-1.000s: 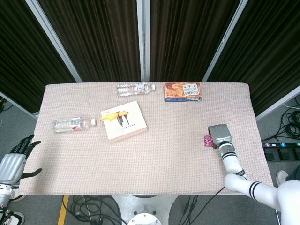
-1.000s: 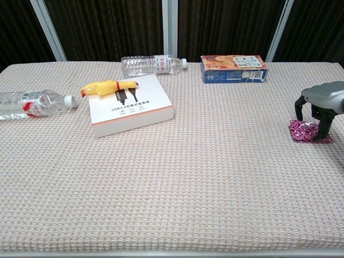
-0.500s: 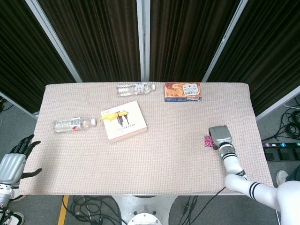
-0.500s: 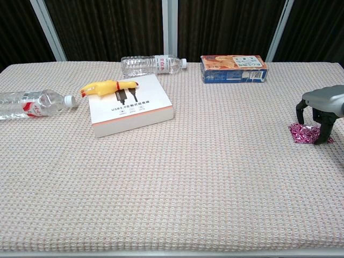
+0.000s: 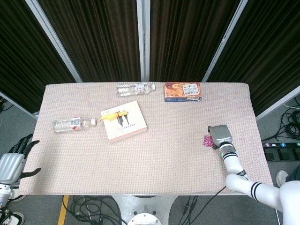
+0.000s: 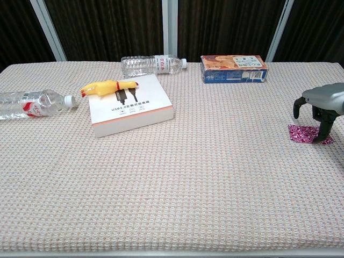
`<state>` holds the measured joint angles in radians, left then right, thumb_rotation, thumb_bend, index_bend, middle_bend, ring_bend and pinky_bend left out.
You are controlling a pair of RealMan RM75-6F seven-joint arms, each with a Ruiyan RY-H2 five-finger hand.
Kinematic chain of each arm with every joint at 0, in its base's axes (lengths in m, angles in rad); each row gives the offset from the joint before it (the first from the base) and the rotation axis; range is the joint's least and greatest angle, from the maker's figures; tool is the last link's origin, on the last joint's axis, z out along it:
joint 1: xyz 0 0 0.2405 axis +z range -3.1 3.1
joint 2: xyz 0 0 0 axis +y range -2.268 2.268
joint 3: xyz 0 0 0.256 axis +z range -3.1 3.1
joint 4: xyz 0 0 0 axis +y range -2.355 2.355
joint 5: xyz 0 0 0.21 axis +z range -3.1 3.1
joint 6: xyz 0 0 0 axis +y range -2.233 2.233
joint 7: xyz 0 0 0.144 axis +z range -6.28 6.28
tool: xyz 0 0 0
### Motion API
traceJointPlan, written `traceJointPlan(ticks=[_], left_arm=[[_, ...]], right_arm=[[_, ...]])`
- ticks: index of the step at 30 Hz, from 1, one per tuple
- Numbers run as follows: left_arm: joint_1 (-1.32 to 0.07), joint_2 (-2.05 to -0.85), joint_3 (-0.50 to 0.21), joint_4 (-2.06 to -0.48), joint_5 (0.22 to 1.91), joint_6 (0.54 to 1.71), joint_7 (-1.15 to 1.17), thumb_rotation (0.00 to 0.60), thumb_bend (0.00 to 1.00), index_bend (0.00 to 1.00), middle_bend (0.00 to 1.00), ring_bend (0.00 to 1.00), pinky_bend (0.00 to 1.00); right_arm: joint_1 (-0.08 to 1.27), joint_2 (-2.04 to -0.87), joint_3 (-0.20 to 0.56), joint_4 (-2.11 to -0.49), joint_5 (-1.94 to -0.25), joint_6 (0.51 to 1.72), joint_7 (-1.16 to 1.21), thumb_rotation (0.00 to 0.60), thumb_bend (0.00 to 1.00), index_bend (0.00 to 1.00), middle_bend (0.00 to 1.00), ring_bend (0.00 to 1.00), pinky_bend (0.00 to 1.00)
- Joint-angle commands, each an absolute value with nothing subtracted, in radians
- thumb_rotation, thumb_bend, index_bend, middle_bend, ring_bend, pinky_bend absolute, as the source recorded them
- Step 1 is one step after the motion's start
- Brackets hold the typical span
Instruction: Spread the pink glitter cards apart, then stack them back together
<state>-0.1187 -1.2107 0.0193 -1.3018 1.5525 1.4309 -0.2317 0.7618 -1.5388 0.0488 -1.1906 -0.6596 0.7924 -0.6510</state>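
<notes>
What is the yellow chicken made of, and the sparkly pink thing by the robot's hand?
The yellow chicken looks like smooth rubber or soft plastic: it is glossy and evenly coloured. The pink glitter cards look like thin card or plastic with a glitter coat, lying flat and speckled with bright sparkles. Neither material is certain.

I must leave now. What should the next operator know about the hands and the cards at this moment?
Right hand: arched over the pink glitter cards near the table's right edge, one fingertip on their right side. The cards lie flat, not lifted.
Left hand: off the table's left edge, fingers spread, holding nothing.
Done: nothing certain. The cards look like one small pile; I cannot tell whether they were ever spread.
Left: spread them apart, then stack them again.
</notes>
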Motion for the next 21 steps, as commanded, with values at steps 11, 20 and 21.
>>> traceJointPlan(ticks=[11,20,21], left_arm=[[-0.121,-1.187,-0.013,-1.337,1.529,1.452,-0.208,0.6,0.0,0.21,0.14,0.09,0.23],[-0.126,-1.17,-0.046,-1.375,1.486,1.451,-0.172,0.6,0.0,0.21,0.14,0.09,0.23],[-0.126,-1.169,-0.049,-1.378,1.482,1.45,-0.168,0.6,0.0,0.21,0.14,0.09,0.23]], right_arm=[[0.665,-1.444,0.081,-1.355,-0.936,1.039,-0.447,0.584,0.0,0.31,0.71,0.77,0.91],[0.491,-1.407,0.07,-1.251,-1.174,1.298,-0.14,0.427,0.0,0.21,0.19,0.14,0.71],[0.476,-1.397,0.066,-1.253,-1.181,1.303,-0.117,0.41,0.0,0.21,0.18,0.13,0.7]])
